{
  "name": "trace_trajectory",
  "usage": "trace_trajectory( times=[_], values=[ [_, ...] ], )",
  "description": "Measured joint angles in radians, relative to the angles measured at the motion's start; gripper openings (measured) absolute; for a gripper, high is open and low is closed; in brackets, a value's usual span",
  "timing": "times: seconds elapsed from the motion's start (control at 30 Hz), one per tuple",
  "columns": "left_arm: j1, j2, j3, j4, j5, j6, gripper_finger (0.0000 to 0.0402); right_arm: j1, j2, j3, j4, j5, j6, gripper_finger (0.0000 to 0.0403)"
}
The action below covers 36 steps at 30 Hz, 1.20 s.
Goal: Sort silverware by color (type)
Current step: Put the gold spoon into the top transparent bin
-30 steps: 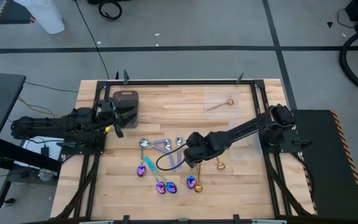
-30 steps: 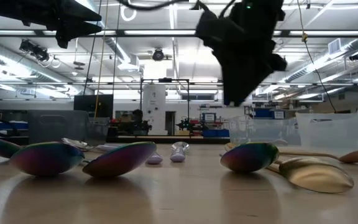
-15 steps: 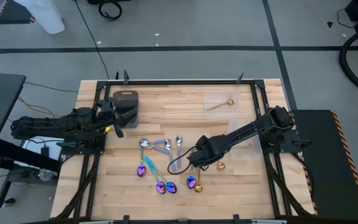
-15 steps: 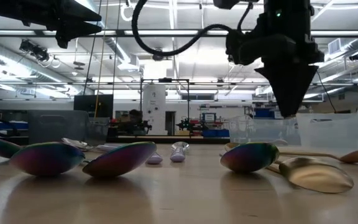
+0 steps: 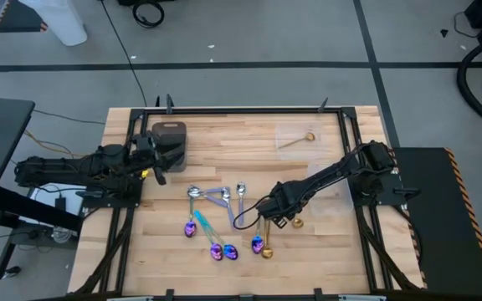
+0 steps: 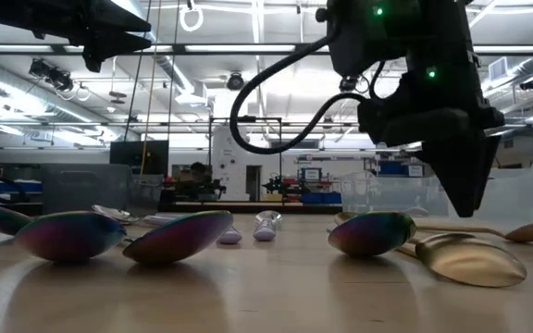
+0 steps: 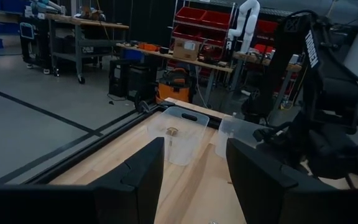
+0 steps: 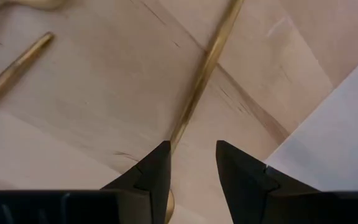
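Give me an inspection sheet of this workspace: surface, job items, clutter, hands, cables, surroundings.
Surface: wooden table, black frame around it.
Job's things: spoons in gold, silver and iridescent finishes scattered mid-table; one gold spoon in a clear container.
Clutter: dark grey tray at the far left.
Hands: right hand open, low over a gold spoon handle, holding nothing; left hand open, parked by the tray.
Cables: black loop at the right arm.
Surroundings: workshop floor, benches, red bins.

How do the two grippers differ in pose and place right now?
The left gripper waits at the table's left edge beside the dark tray; the right gripper is down among the spoons. The left points level across the table; the right points down over a gold spoon. Both are open and empty.
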Motion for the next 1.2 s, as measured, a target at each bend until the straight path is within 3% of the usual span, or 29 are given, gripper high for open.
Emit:
trace_trajectory(
  times=[0.43,0.57,0.83,1.2],
  values=[
    [0.000,0.000,0.000,0.000,0.000,0.000,0.0183,-0.027,-0.019,-0.105,0.164,-0.068,-0.013,0.0134],
    [0.000,0.000,0.000,0.000,0.000,0.000,0.0183,-0.027,-0.021,-0.110,0.186,-0.075,-0.009,0.0108],
    [0.000,0.000,0.000,0.000,0.000,0.000,0.0183,-0.026,-0.021,-0.111,0.210,-0.067,0.010,0.0015],
    [0.000,0.000,0.000,0.000,0.000,0.001,0.0183,-0.057,-0.075,-0.116,0.223,-0.004,0.007,0.0016]
  ],
)
